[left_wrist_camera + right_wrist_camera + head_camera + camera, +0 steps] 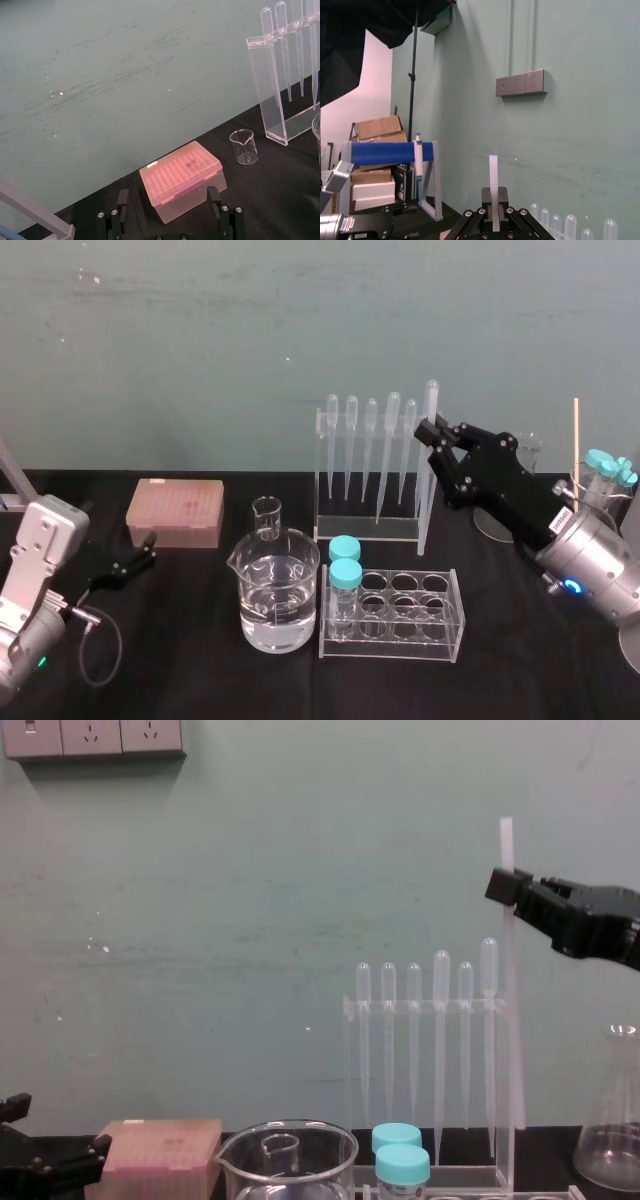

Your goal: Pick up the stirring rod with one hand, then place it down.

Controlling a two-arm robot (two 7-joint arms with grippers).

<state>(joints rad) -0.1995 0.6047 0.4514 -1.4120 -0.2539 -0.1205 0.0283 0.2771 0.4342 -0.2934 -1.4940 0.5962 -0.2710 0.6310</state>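
The stirring rod [430, 455] is a thin translucent-white stick standing nearly upright at the right end of the pipette rack [368, 525]. My right gripper [424, 428] is shut on it near its upper part, so a short length of the stirring rod [506, 840] rises above the fingers and the rest hangs down past the rack. In the right wrist view the stirring rod [493, 175] stands straight up out of the right gripper [493, 196]. I cannot tell whether its lower end touches the table. My left gripper [167, 194] rests open low at the left, near the pink tip box [181, 176].
A large beaker [278, 600] of water stands mid-table with a small beaker [267, 517] behind it. A clear tube rack [400, 615] holds two teal-capped tubes [345, 575]. A flask [610, 1120] and teal-capped items [608, 468] sit at the far right.
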